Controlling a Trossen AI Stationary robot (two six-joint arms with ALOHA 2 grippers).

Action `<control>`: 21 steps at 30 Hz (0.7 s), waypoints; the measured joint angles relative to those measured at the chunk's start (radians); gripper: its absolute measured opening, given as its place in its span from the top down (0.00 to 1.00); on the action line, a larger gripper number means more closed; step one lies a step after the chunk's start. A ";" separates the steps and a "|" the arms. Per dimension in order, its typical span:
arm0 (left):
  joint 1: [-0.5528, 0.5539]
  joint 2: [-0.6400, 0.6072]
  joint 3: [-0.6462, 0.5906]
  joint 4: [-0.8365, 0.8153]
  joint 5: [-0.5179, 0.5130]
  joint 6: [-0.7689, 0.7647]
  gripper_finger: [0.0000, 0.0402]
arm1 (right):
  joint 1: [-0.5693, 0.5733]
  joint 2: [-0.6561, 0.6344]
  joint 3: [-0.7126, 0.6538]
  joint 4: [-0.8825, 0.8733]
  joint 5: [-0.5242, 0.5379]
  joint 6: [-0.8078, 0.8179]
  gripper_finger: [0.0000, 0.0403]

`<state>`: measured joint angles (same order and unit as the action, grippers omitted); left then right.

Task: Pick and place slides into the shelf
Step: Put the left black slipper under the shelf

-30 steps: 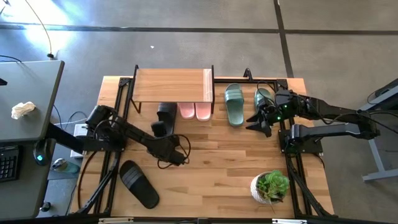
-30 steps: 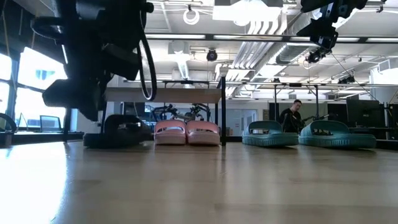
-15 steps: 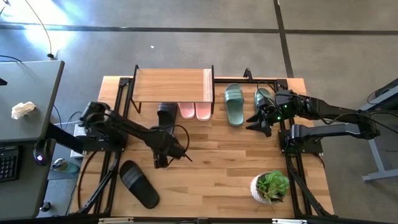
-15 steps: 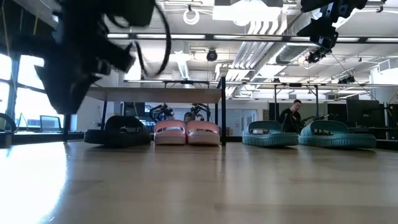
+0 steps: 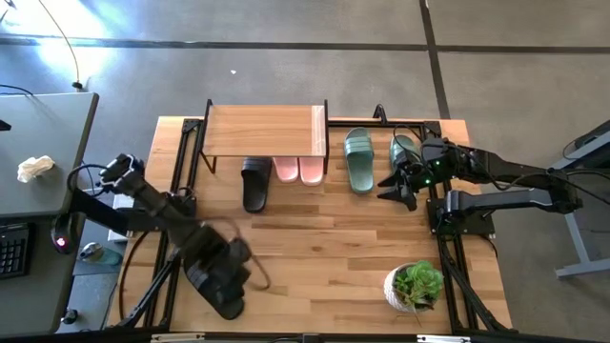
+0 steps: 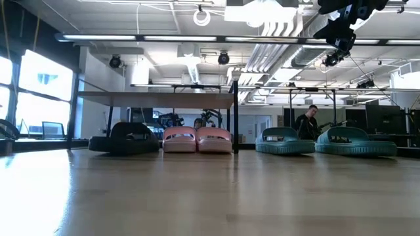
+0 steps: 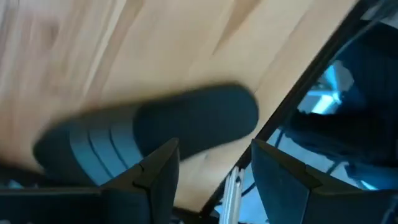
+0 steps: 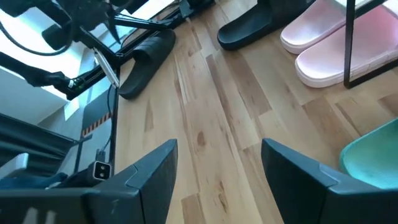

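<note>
The left pincer (image 5: 221, 270) hangs over the loose black slide (image 5: 213, 282) near the bench's (image 5: 324, 248) front left corner; in the left wrist view its fingers (image 7: 155, 177) stand apart with nothing between them, the slide just beyond (that view is smeared, so contact cannot be judged). The other black slide (image 5: 254, 182) lies partly under the shelf (image 5: 263, 129), beside the pale pink pair (image 5: 298, 169), which sits under the plank. The two sage green slides (image 5: 359, 159) rest right of the shelf. The right pincer (image 5: 400, 187) hovers near the further green slide (image 5: 403, 150), fingers (image 8: 149, 174) spread wide and empty. A potted plant (image 5: 416, 285) stands front right.
</note>
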<state>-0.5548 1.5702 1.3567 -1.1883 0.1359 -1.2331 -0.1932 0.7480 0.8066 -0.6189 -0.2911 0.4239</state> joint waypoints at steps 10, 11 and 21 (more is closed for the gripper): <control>-0.212 0.122 0.000 -0.232 -0.011 -0.585 0.55 | 0.000 0.000 0.000 0.000 0.059 -0.060 0.45; -0.221 0.136 0.000 -0.224 -0.005 -0.600 0.55 | 0.000 0.000 0.000 0.001 0.060 -0.063 0.45; -0.231 0.284 0.000 -0.195 0.000 -0.547 0.55 | 0.000 0.000 0.000 0.000 0.060 -0.059 0.45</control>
<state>-0.7860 1.8538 1.3563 -1.3834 0.1364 -1.7798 -0.1936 0.7483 0.8066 -0.6186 -0.2310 0.3649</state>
